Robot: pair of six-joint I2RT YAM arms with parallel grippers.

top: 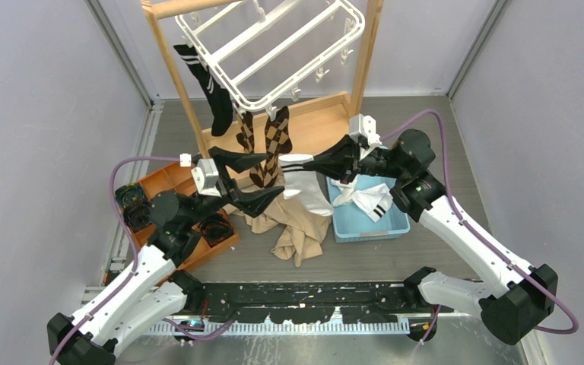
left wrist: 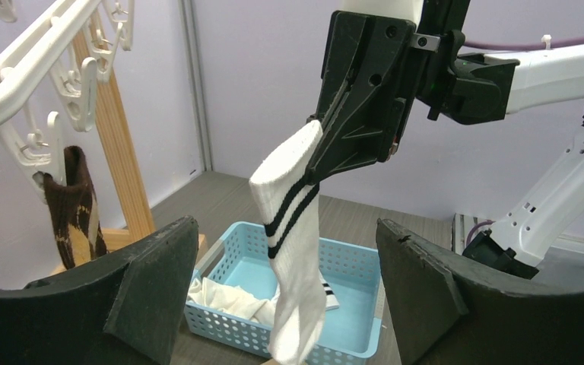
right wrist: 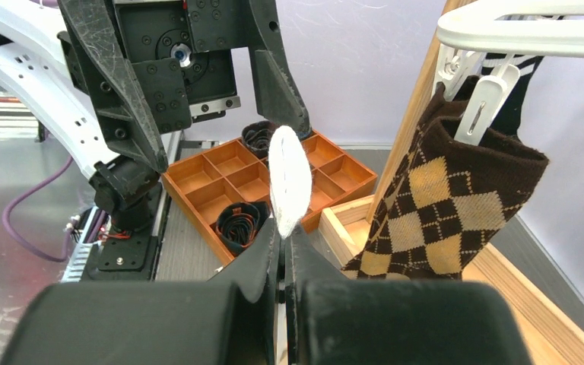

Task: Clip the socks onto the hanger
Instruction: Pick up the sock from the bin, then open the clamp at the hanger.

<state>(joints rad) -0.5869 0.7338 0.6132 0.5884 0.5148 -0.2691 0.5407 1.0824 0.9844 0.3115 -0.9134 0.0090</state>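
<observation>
- White sock with black bands (left wrist: 293,251): pinched at its cuff by the right gripper (left wrist: 315,152), whose jaws are clamped tight on the fabric. The sock is hung foot-down in the air, just left of a blue basket (top: 395,224).
- Left gripper (top: 274,179): jaws spread wide, nothing held. It is pointed at the hanging sock, which is framed between its two fingers (left wrist: 152,266) in the left wrist view. Contact cannot be made out.
- Hanger (top: 274,38): white frame, tilted, hung from a wooden stand (top: 369,53) at the back of the table.
- Two brown diamond-patterned socks (top: 270,141) are clipped at the hanger's near edge, just behind both grippers. One black sock with white stripes (top: 213,91) is clipped further left.
- Another white banded sock (top: 369,199) is left lying in the basket.
- A beige cloth (top: 300,228) is heaped on the table just left of the basket, below the held sock.
- An orange divided tray (top: 163,179) is set at the left, partly covered by the left arm. Dark rolled items are seen in some compartments.
</observation>
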